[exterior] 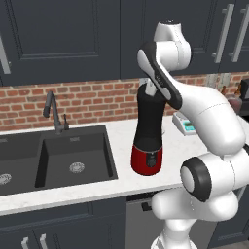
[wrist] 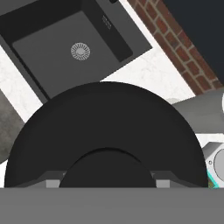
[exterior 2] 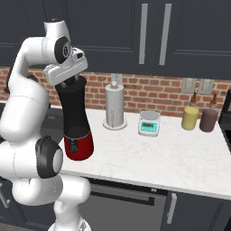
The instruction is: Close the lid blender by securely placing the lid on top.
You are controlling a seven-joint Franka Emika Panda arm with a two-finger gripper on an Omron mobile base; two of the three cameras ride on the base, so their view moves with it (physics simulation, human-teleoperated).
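The blender (exterior: pixel 147 133) stands upright on the white counter just right of the sink, a tall black jar on a glossy red base (exterior 2: pixel 79 145). My gripper (exterior: pixel 151 88) hangs directly over the jar's mouth, pointing straight down (exterior 2: pixel 73 82). In the hand view the round black lid (wrist: pixel 105 122) lies right below the hand, and my gripper (wrist: pixel 108 181) is shut on its central knob, one fingertip on each side. The lid sits level with the jar's top; whether it is fully seated I cannot tell. The jar's rim is hidden by the lid.
A dark sink (exterior: pixel 73 155) with a black faucet (exterior: pixel 54 113) lies left of the blender. To its right stand a paper towel holder (exterior 2: pixel 114 108), a white scale (exterior 2: pixel 149 122), and yellow (exterior 2: pixel 190 118) and maroon (exterior 2: pixel 208 120) canisters. Dark cabinets hang above.
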